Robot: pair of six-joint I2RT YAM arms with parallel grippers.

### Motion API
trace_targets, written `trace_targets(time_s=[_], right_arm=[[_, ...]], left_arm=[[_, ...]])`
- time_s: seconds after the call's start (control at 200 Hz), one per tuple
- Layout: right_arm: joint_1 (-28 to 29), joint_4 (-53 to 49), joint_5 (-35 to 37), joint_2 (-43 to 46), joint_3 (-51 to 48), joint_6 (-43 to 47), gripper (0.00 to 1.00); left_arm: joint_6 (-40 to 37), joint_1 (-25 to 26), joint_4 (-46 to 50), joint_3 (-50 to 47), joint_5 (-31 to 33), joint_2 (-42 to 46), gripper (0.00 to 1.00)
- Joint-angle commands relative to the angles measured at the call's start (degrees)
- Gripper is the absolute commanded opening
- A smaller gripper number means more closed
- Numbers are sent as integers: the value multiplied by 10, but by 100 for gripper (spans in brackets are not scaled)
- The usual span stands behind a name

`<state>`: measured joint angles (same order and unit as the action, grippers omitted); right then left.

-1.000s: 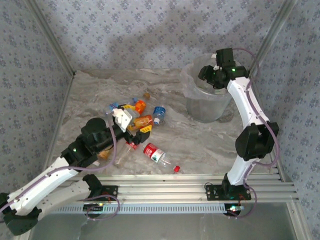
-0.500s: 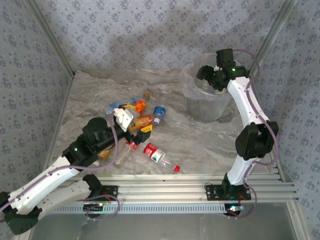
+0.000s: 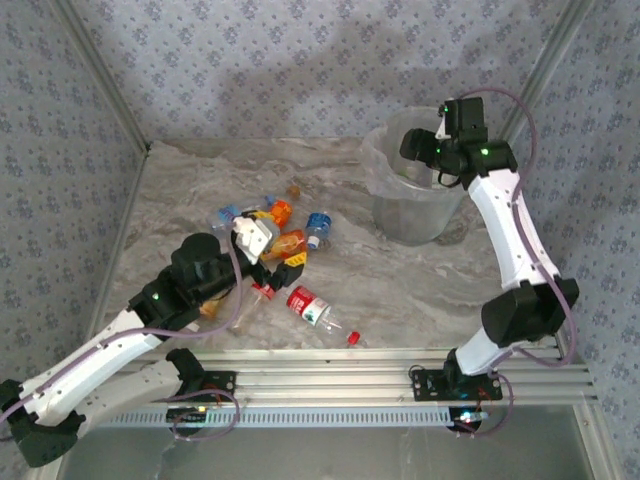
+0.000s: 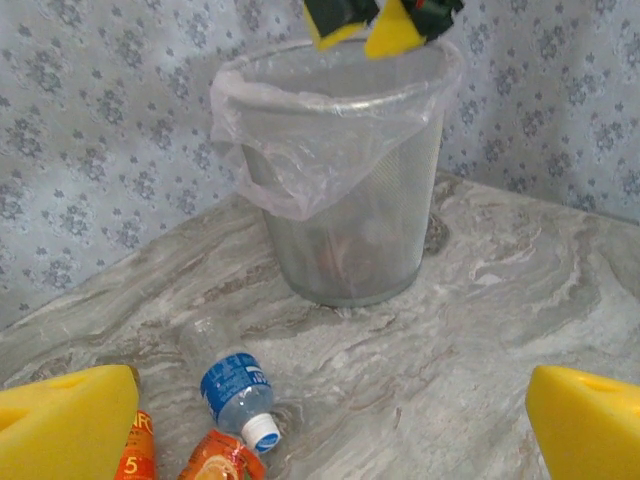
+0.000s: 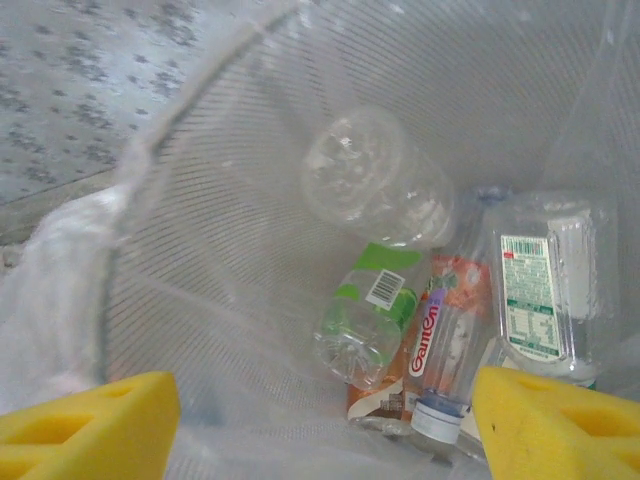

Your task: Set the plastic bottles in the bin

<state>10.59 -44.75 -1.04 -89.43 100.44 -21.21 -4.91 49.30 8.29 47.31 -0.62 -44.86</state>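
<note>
Right gripper [image 5: 322,425] jaws apart, empty, over bin [image 5: 200,250]; bottles [image 5: 365,320] directly below, inside. Left gripper [image 4: 330,425] spread wide, blue-label bottle [image 4: 236,386] just ahead.

In the left wrist view, cut by the lower edge: orange-labelled bottles [image 4: 215,462]; by the top edge: right gripper [image 4: 365,25]. In the top view, partly hidden under the left gripper [image 3: 278,236]: heap of bottles [image 3: 282,211], labels too small to read.
</note>
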Motion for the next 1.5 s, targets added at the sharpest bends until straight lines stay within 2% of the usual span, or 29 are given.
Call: trace_targets(time_s=[0.0,0.24,0.38,0.59,0.74,0.889,1.199,1.494], right_arm=[[29,21,27,52,-23,80,78],[113,35,2,150,-106,133,77],[162,7,-19,178,-128,136,77],[213,-11,-103,186,-179,122,77],[280,-20,-71,161,-210,115,78],[343,12,-23,126,-257,86,79],[427,63,-53,11,-288,71,84],[464,79,-67,-83,-284,79,86]], left_arm=[[-16,3,11,24,-11,-4,99],[-40,3,40,38,-9,-11,100],[-69,3,115,82,-6,-19,100],[-77,4,227,137,-19,-28,100],[-53,5,323,168,-30,-33,100],[-17,7,359,147,-41,-11,100],[12,6,368,105,-67,46,100],[12,8,365,90,-74,46,100]])
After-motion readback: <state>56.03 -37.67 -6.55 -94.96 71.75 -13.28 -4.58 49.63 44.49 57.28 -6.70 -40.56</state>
